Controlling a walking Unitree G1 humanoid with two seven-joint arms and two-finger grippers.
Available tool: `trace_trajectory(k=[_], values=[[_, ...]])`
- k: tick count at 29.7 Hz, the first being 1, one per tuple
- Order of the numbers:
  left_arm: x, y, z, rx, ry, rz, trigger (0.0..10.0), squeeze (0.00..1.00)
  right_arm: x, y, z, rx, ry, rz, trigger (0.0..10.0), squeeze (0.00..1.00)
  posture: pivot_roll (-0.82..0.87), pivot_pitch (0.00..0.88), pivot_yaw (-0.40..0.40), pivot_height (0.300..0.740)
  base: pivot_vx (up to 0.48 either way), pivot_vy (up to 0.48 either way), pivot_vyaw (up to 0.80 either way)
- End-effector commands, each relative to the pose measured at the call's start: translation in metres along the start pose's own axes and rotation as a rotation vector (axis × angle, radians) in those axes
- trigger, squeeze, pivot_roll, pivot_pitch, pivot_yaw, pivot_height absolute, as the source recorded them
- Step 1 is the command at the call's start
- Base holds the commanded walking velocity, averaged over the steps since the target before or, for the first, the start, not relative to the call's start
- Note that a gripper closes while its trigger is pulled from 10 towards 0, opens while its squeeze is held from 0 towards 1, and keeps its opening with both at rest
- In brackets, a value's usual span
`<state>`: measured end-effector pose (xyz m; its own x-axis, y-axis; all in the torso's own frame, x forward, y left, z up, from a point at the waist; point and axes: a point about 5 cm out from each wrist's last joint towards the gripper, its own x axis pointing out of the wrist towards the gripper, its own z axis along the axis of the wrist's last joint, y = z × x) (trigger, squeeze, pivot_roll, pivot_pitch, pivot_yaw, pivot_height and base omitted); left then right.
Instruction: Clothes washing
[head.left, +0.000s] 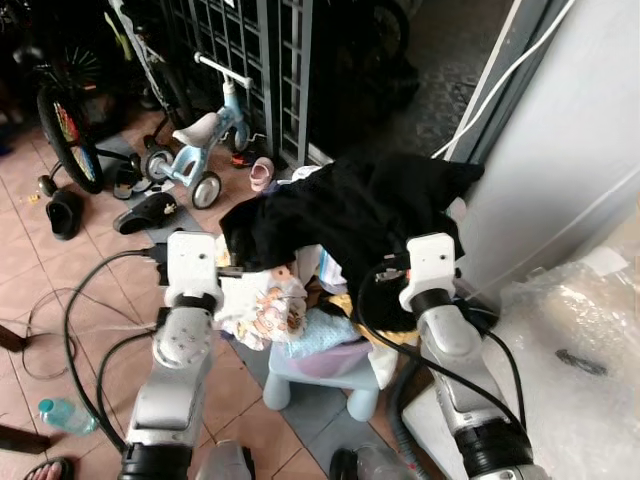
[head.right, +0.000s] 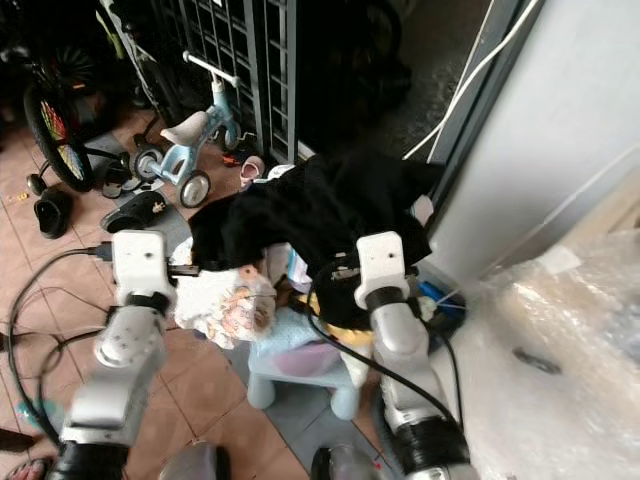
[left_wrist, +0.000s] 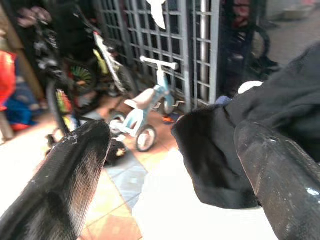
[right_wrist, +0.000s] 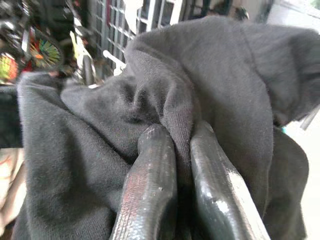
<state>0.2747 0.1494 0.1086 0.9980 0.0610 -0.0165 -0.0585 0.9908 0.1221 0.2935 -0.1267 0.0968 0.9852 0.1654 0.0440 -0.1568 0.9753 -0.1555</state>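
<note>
My right end effector (right_wrist: 177, 165) pinches a fold of the black garment (head.left: 350, 215), which drapes toward ten o'clock over the laundry pile; my left end effector (left_wrist: 172, 165), spread wide, sits just beside its hem.

Head stereo looks down; wrist cams close, perhaps blurred, share black garment (right_wrist: 210, 75).

Home entryway or porch, tiled floor (head.left: 60, 290), child's tricycle (head.left: 200, 150), bicycle (head.left: 65, 125), scattered sandals (head.left: 145, 212), metal gate (head.left: 250, 60)

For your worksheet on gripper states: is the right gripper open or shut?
Shut: the right gripper has both fingers pinching a fold of the black garment.
</note>
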Motion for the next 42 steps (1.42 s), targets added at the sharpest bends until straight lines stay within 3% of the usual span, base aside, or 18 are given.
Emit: trace_trajectory(k=[1, 9, 21, 25, 27, 28, 34, 42], values=[[-0.0010, -0.0073, -0.0014, -0.006, 0.005, -0.029, 10.0, 0.00, -0.0026, -0.0082, -0.0062, 0.006, 0.024, -0.032, 0.0, 0.00, 0.00, 0.000, -0.008, 0.740, -0.270, -0.292, 0.00], [-0.0006, -0.0082, -0.0014, -0.009, 0.003, -0.029, 10.0, 0.00, -0.0020, -0.0084, -0.0069, 0.004, 0.024, -0.030, 0.0, 0.00, 0.00, 0.000, -0.014, 0.740, -0.270, -0.295, 0.00], [0.0003, -0.0092, -0.0018, -0.042, 0.007, -0.028, 10.0, 0.00, -0.0012, -0.0066, -0.0056, 0.000, 0.009, -0.012, 0.0, 0.00, -0.01, 0.000, -0.012, 0.740, 0.000, 0.000, 0.00], [0.0007, -0.0093, -0.0023, -0.049, 0.016, -0.030, 10.0, 0.00, -0.0010, -0.0063, -0.0054, 0.007, 0.006, -0.010, 0.0, 0.00, -0.01, 0.000, -0.012, 0.740, 0.000, 0.480, 0.00], [0.0007, -0.0093, -0.0024, -0.050, 0.015, -0.030, 10.0, 0.00, -0.0010, -0.0062, -0.0054, 0.004, 0.007, -0.008, 0.5, 0.00, -0.01, 0.000, -0.012, 0.740, 0.000, 0.480, 0.00], [0.0007, -0.0094, -0.0025, -0.050, 0.015, -0.030, 10.0, 0.00, -0.0009, -0.0061, -0.0055, -0.002, 0.008, -0.006, 10.0, 0.00, -0.01, 0.000, -0.012, 0.740, 0.000, 0.480, 0.00], [0.0010, -0.0094, -0.0027, -0.053, 0.016, -0.030, 10.0, 0.00, -0.0005, -0.0078, -0.0073, -0.002, 0.025, -0.021, 10.0, 0.00, -0.01, 0.000, -0.012, 0.740, 0.000, 0.480, 0.00], [0.0018, -0.0092, -0.0023, -0.059, 0.017, -0.032, 10.0, 0.00, -0.0004, -0.0088, -0.0079, 0.006, 0.028, -0.024, 10.0, 0.00, -0.02, 0.000, -0.009, 0.740, 0.000, 0.480, -0.80]])
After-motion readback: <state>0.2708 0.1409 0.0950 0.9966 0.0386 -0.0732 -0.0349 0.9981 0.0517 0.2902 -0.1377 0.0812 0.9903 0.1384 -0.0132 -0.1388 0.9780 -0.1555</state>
